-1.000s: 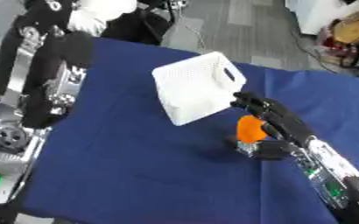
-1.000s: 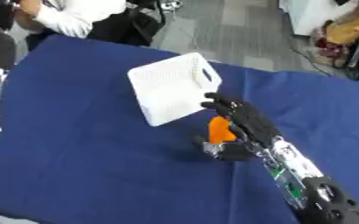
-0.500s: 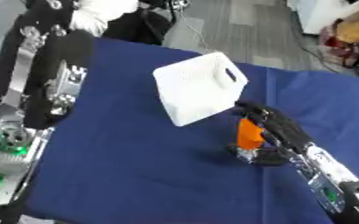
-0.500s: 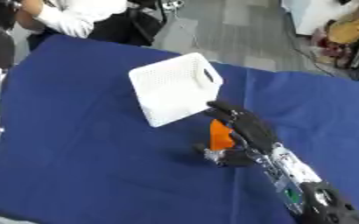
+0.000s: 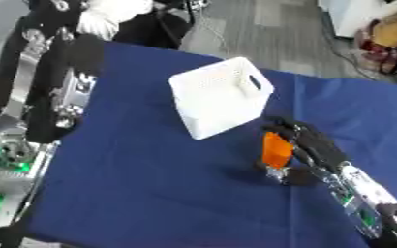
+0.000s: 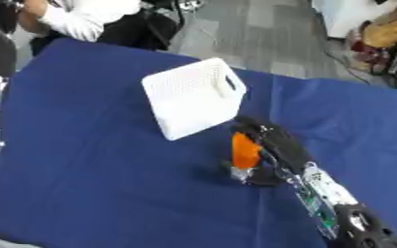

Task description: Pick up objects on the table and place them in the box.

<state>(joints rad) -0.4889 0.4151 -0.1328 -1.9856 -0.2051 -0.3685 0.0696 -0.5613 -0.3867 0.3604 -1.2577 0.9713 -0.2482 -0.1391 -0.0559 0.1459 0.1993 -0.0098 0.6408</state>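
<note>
- Grasping step in hand: right hand (image 5: 308,145) has its fingers curled round an orange object (image 5: 276,148), held upright just above the blue tablecloth (image 5: 134,184).
- White perforated box (image 5: 219,100) sits just beside, up-left.
- Next, by my reading: lift, carry over the rim, release.
- Left hand raised at the left edge.
- No readable writing.

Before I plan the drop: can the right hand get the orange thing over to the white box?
Probably yes. The right hand is curled round the orange thing, and the white box sits just beyond it on the blue table with nothing between.
</note>
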